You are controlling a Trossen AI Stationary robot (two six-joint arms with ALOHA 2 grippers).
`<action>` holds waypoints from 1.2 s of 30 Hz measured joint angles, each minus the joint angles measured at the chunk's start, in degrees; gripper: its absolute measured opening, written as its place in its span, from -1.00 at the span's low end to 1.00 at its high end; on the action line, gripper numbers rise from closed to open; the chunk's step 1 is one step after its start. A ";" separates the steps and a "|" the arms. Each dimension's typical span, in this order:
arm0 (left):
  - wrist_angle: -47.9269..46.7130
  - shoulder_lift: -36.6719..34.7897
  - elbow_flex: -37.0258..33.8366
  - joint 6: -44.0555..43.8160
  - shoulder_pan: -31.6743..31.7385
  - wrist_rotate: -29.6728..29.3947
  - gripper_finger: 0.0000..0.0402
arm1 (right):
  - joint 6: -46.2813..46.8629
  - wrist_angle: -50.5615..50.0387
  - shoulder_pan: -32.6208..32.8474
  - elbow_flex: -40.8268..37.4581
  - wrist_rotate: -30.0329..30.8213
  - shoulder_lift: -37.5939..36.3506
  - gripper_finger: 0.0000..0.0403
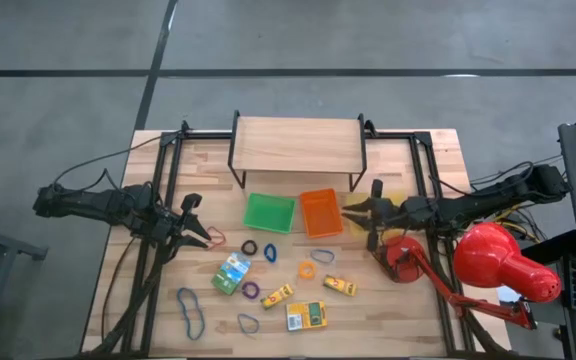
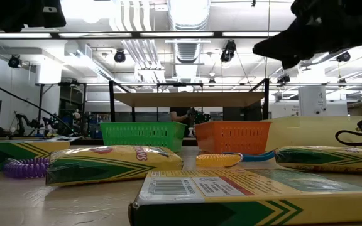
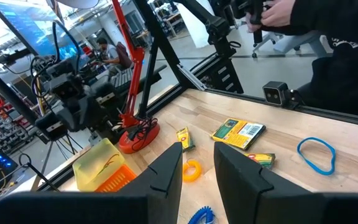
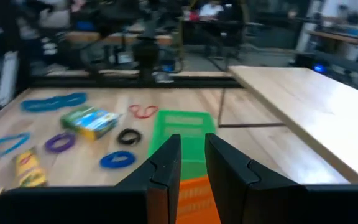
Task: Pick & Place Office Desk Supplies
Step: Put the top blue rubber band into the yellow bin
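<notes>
Yellow boxes (image 1: 306, 316) and rubber-band loops (image 1: 190, 310) lie scattered at the bench's (image 1: 398, 320) six o'clock. Left gripper (image 1: 206, 236) at nine, right gripper (image 1: 353, 215) at three; both jaws slightly apart, empty.

A robotics lab or workshop is showing here: exposed ceiling ducts (image 2: 187, 16) and strip lights are hanging over an open hall, other robot arms (image 3: 73, 106) on stands are standing behind the wooden tabletop (image 1: 388, 310), cluttered workbenches are filling the background, and a person in a dark sleeve (image 3: 334, 37) is standing close by.
</notes>
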 joint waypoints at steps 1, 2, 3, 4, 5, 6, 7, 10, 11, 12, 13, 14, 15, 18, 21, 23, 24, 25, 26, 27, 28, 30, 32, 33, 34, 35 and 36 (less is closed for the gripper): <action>-0.02 0.00 0.00 0.00 0.00 0.02 -0.52 | -0.81 -0.55 -0.02 0.00 -0.89 0.01 -0.66; -0.02 0.00 0.00 0.00 0.00 0.01 -0.52 | -1.36 -1.31 -0.02 0.00 -1.55 0.26 -0.66; -0.04 0.00 0.00 0.00 0.00 0.02 -0.52 | -1.66 -2.09 -0.02 0.00 -1.85 0.75 -0.66; -0.06 0.00 0.00 0.00 0.00 0.02 -0.52 | -1.76 -3.01 0.15 0.00 -1.91 1.33 -0.66; -0.06 0.00 0.00 0.00 0.00 0.02 -0.52 | -1.85 -3.23 0.35 0.00 -2.04 2.19 -0.66; -0.08 0.00 0.00 0.00 0.00 0.02 -0.52 | -2.16 -2.65 0.63 0.00 -2.12 3.35 -0.66; -0.12 0.00 0.00 0.00 0.00 0.02 -0.52 | -2.69 -2.43 1.00 0.10 -2.27 4.48 -0.66; -0.28 0.00 0.00 0.00 0.00 0.02 -0.52 | -6.59 -2.85 2.28 1.85 -3.32 8.88 -0.66; -0.46 0.00 0.00 0.00 0.00 0.02 -0.52 | -8.68 -2.81 2.71 2.85 -4.28 10.39 -0.66; -0.52 0.00 0.00 -0.01 0.00 0.02 -0.52 | -10.94 -2.82 3.27 3.82 -5.05 11.88 -0.66; -0.52 0.00 0.00 -0.01 0.00 0.02 -0.52 | -13.13 -2.92 3.85 4.90 -5.17 13.48 -0.66; -0.52 0.00 0.00 -0.01 0.00 0.02 -0.52 | -14.99 -3.56 4.45 6.15 -5.09 15.04 -0.66; -0.52 0.00 0.00 0.00 0.00 0.02 -0.52 | -16.34 -5.22 5.01 7.35 -5.05 16.42 -0.66; -0.61 0.00 0.00 -0.02 0.00 0.02 -0.52 | -16.89 -12.61 6.05 11.43 -4.89 20.59 -0.66; -0.86 0.00 0.00 -0.02 0.00 0.02 -0.52 | -14.02 -20.96 6.73 15.87 -4.95 24.91 -0.66; -0.98 0.00 0.00 -0.02 0.00 0.02 -0.52 | -11.99 -26.24 7.01 19.34 -4.96 27.58 -0.66; -0.99 0.00 0.00 -0.02 0.00 0.02 -0.52 | -11.05 -29.56 7.02 21.12 -4.95 28.62 -0.66; -1.00 0.00 0.00 -0.02 0.00 0.02 -0.52 | -9.76 -32.67 7.02 22.94 -4.97 29.66 -0.66; -1.00 0.00 0.00 -0.02 0.00 0.02 -0.52 | -8.36 -35.73 7.00 24.74 -5.01 30.71 -0.66; -1.00 0.00 0.00 -0.02 0.00 0.02 -0.52 | -7.05 -39.18 7.00 26.57 -5.16 31.62 -0.66; -1.00 0.00 0.00 -0.02 0.00 0.02 -0.52 | -6.12 -42.33 7.00 28.22 -5.46 32.45 -0.66; -1.22 0.00 0.00 -0.03 0.00 0.02 -0.52 | -5.00 -47.02 7.00 31.25 -7.16 33.86 -0.66; -1.41 0.00 0.00 -0.03 0.00 0.02 -0.52 | -5.07 -50.23 7.00 33.25 -10.01 35.00 -0.66; -1.46 0.00 0.00 -0.03 0.00 0.02 -0.52 | -5.56 -51.08 7.00 33.89 -11.66 35.44 -0.66; -1.46 0.00 0.00 -0.04 0.00 0.02 -0.52 | -5.95 -51.13 7.00 34.17 -13.31 35.78 -0.66; -1.51 0.00 0.00 -0.02 0.00 0.02 -0.52 | -6.43 -51.15 7.00 34.31 -15.20 36.21 -0.66; -1.65 0.00 0.00 -0.03 0.00 0.02 -0.52 | -6.76 -51.20 7.00 34.44 -16.74 36.46 -0.65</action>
